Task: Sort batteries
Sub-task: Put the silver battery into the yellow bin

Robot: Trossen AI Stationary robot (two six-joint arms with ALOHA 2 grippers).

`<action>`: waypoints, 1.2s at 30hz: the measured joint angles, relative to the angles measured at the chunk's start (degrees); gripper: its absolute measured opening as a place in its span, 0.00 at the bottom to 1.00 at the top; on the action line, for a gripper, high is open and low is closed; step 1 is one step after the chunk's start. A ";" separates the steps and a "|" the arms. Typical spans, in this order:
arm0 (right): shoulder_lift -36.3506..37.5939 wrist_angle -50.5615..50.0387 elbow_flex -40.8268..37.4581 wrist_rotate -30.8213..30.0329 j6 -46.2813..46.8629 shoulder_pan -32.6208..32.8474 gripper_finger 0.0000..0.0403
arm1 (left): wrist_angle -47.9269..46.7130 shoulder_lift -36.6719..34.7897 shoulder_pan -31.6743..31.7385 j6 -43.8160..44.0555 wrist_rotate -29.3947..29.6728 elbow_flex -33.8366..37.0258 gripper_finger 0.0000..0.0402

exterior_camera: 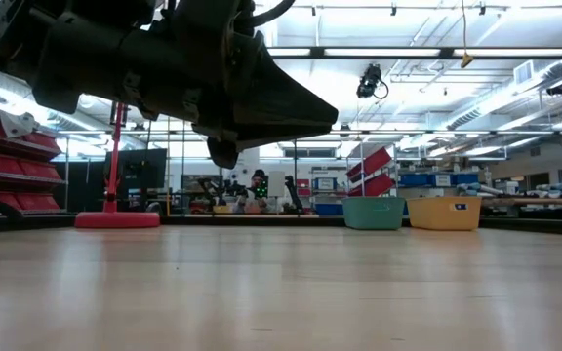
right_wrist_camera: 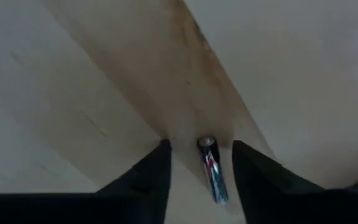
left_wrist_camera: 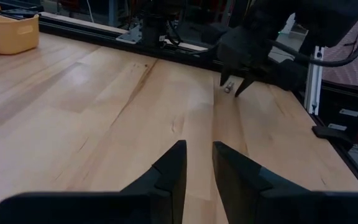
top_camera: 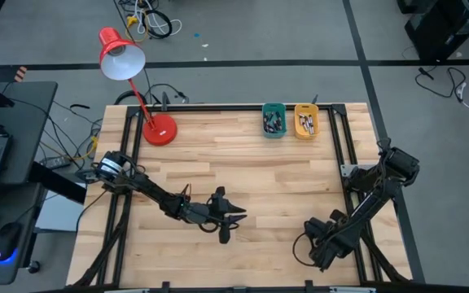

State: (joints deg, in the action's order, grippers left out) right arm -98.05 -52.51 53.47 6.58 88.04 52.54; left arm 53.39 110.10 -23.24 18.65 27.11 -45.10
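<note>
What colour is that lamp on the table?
The lamp is red, shade and base alike; the high view shows it best.

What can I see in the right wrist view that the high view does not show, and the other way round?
Only the right wrist view shows a battery lying on the wood between the open jaws of the right gripper, not touching either.

Only the high view shows the left gripper over the table's middle front, the red lamp, and the teal bin beside the yellow bin at the far edge.

Both show the wooden table and the right arm's gripper near its front right corner.
</note>
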 joint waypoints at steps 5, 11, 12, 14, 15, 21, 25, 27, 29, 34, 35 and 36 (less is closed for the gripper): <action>0.18 -3.87 -0.16 5.42 -7.17 0.72 0.46 | 0.59 0.00 0.00 0.02 0.02 0.00 0.23; 0.23 -1.58 -1.91 5.92 -15.86 1.88 0.38 | 1.27 0.00 0.00 0.04 0.07 0.00 0.23; 0.45 -0.08 -2.64 5.96 -16.47 1.86 0.34 | 1.27 0.00 0.00 0.04 0.09 0.00 0.23; 0.72 2.29 -4.36 6.02 -17.17 1.80 0.27 | 1.27 0.00 0.00 0.04 0.12 0.00 0.23; 0.81 3.16 -5.00 5.89 -17.25 1.67 0.24 | 1.27 0.00 0.00 0.04 0.19 0.00 0.23; 1.16 3.13 -5.49 5.53 -15.49 0.77 0.12 | 1.21 0.00 0.00 0.18 0.26 0.00 0.23; 3.46 2.56 -5.81 5.01 -7.52 0.78 0.13 | 1.09 0.00 -0.09 0.22 0.26 0.00 0.23; 5.63 0.04 -6.17 2.81 -3.13 1.52 0.17 | 1.08 0.00 -0.09 0.34 0.26 0.00 0.23; 8.45 -2.55 -6.19 0.00 0.22 2.23 0.23 | 1.08 0.00 -0.09 0.37 0.26 0.00 0.23; 13.85 -6.36 -6.12 -3.51 5.37 2.92 0.37 | 1.07 0.00 -0.11 1.82 0.28 0.00 0.23; 14.56 -5.98 -5.95 -3.73 5.22 2.92 0.39 | 1.03 0.00 -0.11 2.28 0.28 0.00 0.23; 15.14 -6.10 -5.92 -4.33 5.03 2.92 0.41 | 0.99 0.00 -0.13 2.61 0.28 0.00 0.23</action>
State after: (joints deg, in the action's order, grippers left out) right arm -82.90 -58.60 47.55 2.26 93.06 55.46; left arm 54.38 110.10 -23.38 21.26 27.40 -45.10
